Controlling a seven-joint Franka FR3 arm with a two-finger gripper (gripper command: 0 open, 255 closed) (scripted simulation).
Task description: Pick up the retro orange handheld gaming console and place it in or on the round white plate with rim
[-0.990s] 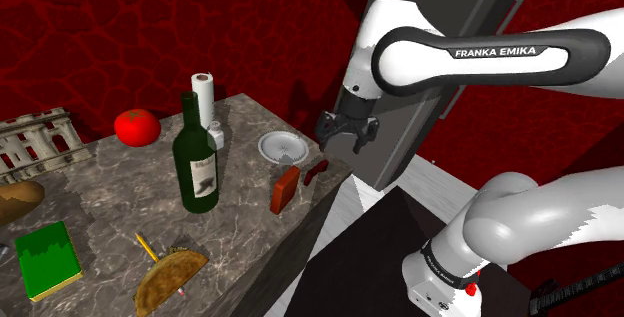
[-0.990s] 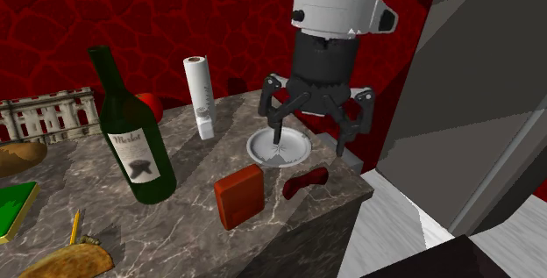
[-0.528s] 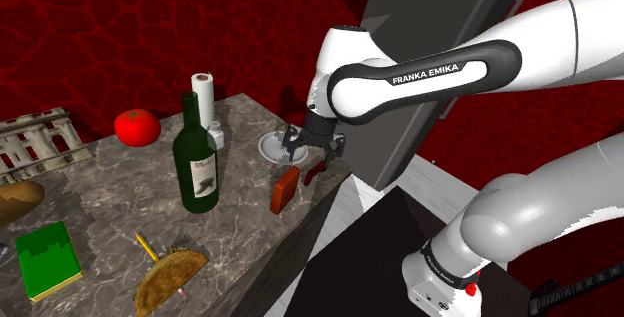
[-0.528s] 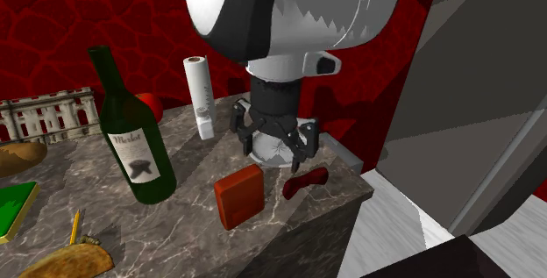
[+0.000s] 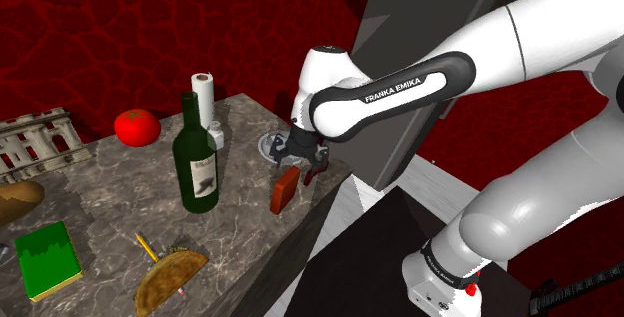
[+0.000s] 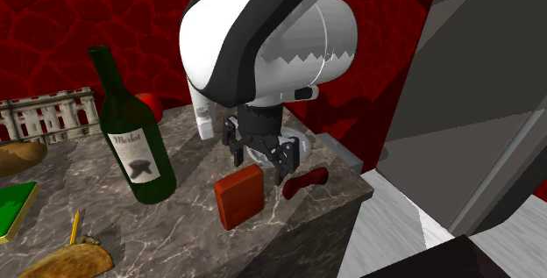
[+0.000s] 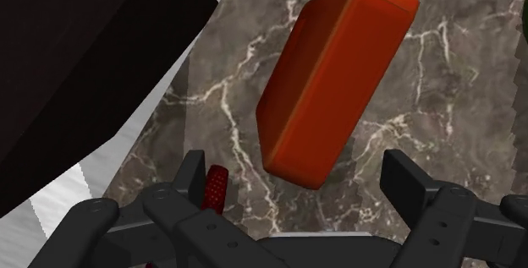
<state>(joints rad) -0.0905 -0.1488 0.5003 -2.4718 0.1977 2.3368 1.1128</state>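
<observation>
Orange console (image 7: 334, 80) stands on edge near the marble tabletop's (image 6: 175, 224) corner. The tool (image 7: 296, 177) hangs just above it, spread wide and touching nothing, likely lined up to clasp its flat faces. The plate (image 5: 265, 148) lies just behind. A small dark-red piece (image 6: 305, 181) crowds one side, and the bottle (image 6: 131, 136) stands farther off.

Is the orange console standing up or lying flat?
Standing up. The console rests on a narrow edge on the counter, broad face upright.
</observation>
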